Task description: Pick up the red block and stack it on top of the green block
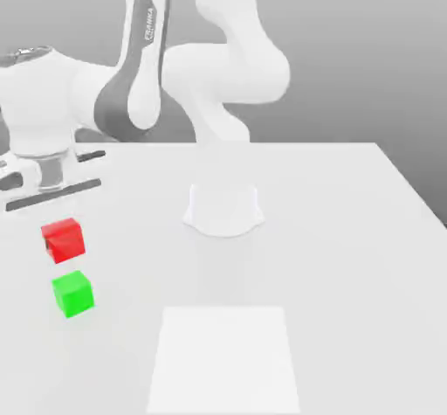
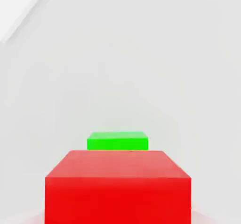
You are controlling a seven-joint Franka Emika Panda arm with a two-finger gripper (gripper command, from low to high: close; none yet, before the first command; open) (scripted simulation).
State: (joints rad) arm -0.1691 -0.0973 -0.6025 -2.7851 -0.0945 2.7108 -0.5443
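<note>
The red block (image 1: 63, 238) hangs directly under my gripper (image 1: 60, 221) at the exterior view's left, and the gripper is shut on it. The green block (image 1: 72, 293) rests on the white table just in front of and below the red one, with a small gap between them. In the hand view the red block (image 2: 117, 185) looms large and close, and the green block (image 2: 117, 141) lies just beyond it on the table. My fingers themselves are hard to make out against the white surroundings.
The arm's white base (image 1: 223, 208) stands at the table's middle. A flat white square patch (image 1: 223, 356) lies on the table (image 1: 349, 256) near the front edge. The table's right half is open surface.
</note>
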